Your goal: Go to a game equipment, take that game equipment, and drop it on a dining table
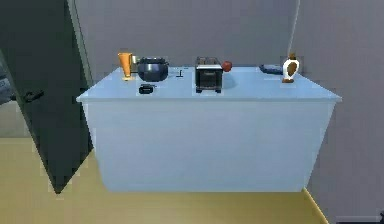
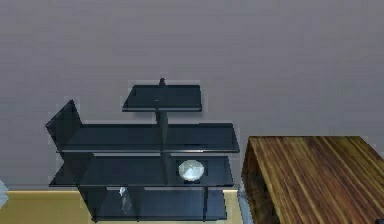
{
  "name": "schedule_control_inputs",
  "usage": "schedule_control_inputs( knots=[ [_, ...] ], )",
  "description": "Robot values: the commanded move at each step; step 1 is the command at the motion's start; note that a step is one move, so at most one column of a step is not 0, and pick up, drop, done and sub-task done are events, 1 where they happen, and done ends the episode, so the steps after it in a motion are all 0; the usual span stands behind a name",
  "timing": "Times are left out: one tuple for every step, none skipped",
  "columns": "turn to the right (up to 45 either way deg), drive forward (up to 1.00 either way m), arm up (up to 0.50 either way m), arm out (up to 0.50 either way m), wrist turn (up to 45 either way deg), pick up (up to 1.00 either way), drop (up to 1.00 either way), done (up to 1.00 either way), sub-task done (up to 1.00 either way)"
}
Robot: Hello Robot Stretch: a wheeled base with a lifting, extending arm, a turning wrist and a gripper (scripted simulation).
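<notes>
In the forward view a pale blue counter (image 1: 200,130) stands before a grey wall, on a yellowish floor, and a dark door (image 1: 45,90) leans in at the forward view's left, just beside the counter's end. On the counter top, from left to right, there are an orange object (image 1: 126,64), a dark round pot (image 1: 152,69) touching or almost touching it, a small dark ring (image 1: 147,90) nearer to the front edge, a toaster (image 1: 209,76) about in the middle, a small red round thing (image 1: 227,65) just behind the toaster, a dark blue long thing (image 1: 270,69) and a white and brown upright thing (image 1: 291,69) near the right end. Which of these small things is the game equipment I cannot tell; their shapes are too small to name it. In the arm side view a dark shelf unit (image 2: 150,135) with several boards stands against the grey wall, and a round silvery thing (image 2: 190,170) lies on one of its lower boards. A wooden table (image 2: 320,175) is at the arm side view's lower right, just beside the shelf unit. About the gripper, how the jaws stand cannot be told
</notes>
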Motion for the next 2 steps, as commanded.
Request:
schedule_control_inputs(
  knots=[
    [45.0,0.00,0.00,0.00,0.0,0.00,0.00,0.00,0.00],
    [15.0,0.00,0.00,0.00,0.0,0.00,0.00,0.00,0.00]
  ],
)
